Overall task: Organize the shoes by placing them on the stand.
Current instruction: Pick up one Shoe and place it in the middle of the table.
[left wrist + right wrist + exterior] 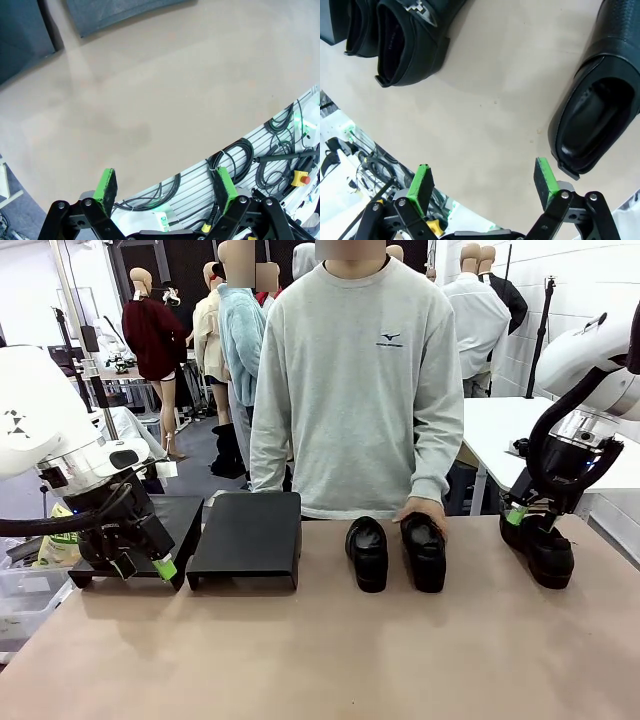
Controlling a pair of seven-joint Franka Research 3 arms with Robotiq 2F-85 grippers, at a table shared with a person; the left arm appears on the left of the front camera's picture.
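Right gripper [482, 172]: released, empty. Single shoe [600, 110] just beside its right finger, heel nearest. Shoe pair [395, 40] ahead, upper left. Left gripper [165, 177]: released, empty, over bare table [150, 100]; stand [125, 12] beyond fingertips.

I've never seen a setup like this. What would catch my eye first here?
Two black shoes stand side by side in the middle, a person's hand resting on one. The right gripper hangs open by another shoe at the right, and a black stand sits on the left.
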